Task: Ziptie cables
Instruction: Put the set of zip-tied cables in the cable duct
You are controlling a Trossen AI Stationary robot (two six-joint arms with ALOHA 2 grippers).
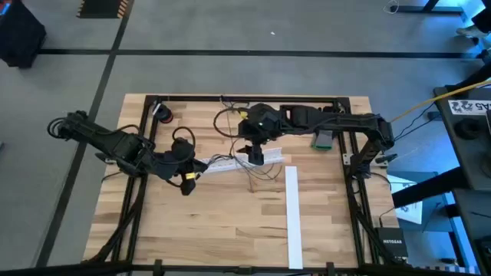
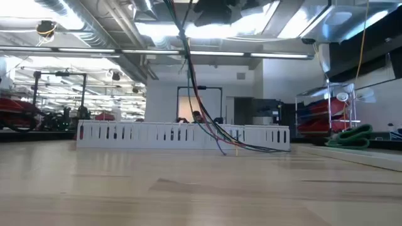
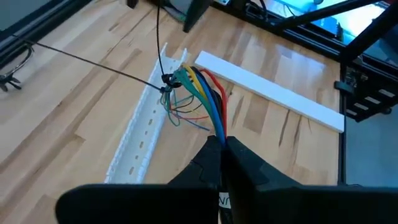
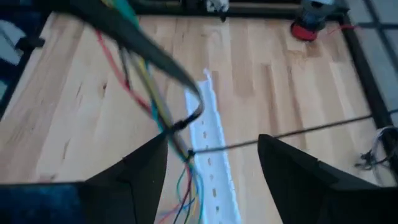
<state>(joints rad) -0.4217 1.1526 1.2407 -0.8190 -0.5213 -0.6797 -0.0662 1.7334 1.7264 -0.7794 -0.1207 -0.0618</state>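
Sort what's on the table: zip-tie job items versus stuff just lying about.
Job:
- cables
- black zip tie looped round them
- left gripper, shut on the cables
- right gripper, open above them

Lying about:
- white slotted duct
- white strip
- red-and-black spool

I am working in what looks like a robotics lab or industrial workshop. My wooden counter [image 1: 230, 222] sits inside a black metal frame [image 1: 245, 98] on a grey floor [image 1: 230, 31] marked with dark tape lines [image 1: 253, 53]. Looking level across the counter, I see a big open hall behind it: exposed ducts and pipes [image 2: 69, 16] under the ceiling, long strip lights [image 2: 188, 53], and metal racks [image 2: 63, 94] far off on the left. On the right stands a clear-sided enclosure [image 2: 330, 107] holding red parts, with a green coiled hose [image 2: 352, 135] beside it.
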